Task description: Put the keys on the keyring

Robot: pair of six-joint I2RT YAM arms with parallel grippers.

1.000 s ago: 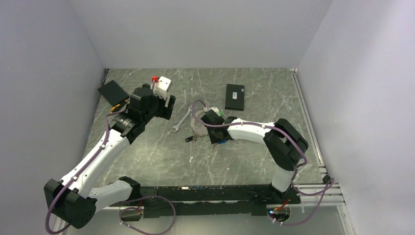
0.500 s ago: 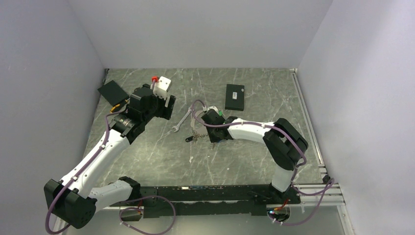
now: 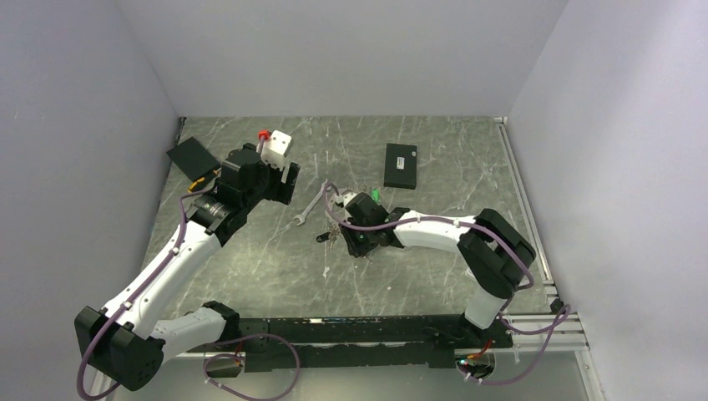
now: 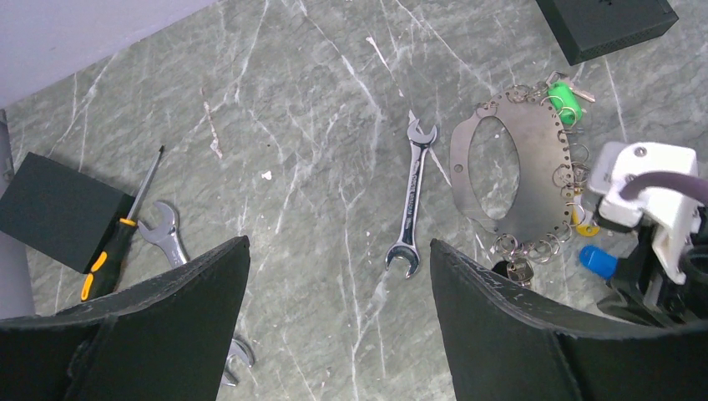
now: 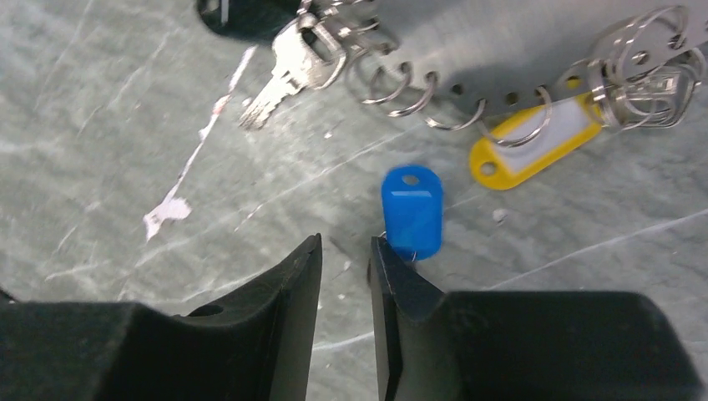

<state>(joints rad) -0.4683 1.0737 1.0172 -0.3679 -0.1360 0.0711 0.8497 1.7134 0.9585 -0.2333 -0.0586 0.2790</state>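
The keyring (image 4: 509,171) is a flat silver oval plate with small rings along its edge, lying mid-table; it also shows in the top view (image 3: 336,210). On its rings hang a green-headed key (image 4: 566,96), a silver key with a black head (image 5: 284,75) and a yellow tag (image 5: 534,142). A blue-headed key (image 5: 411,210) lies loose on the table just below the plate. My right gripper (image 5: 346,240) hovers low beside it, fingers a narrow gap apart and empty; the blue key is just past the right fingertip. My left gripper (image 4: 338,244) is wide open and empty, high over the left of the table.
A silver wrench (image 4: 413,196) lies left of the keyring. A screwdriver (image 4: 125,230) and another wrench (image 4: 167,238) lie further left beside a black box (image 4: 58,209). A second black box (image 3: 401,164) sits at the back. Walls enclose three sides.
My right gripper has shifted slightly toward the near side, and left over more of the keyring, uncovering the green key. The left arm has not moved.
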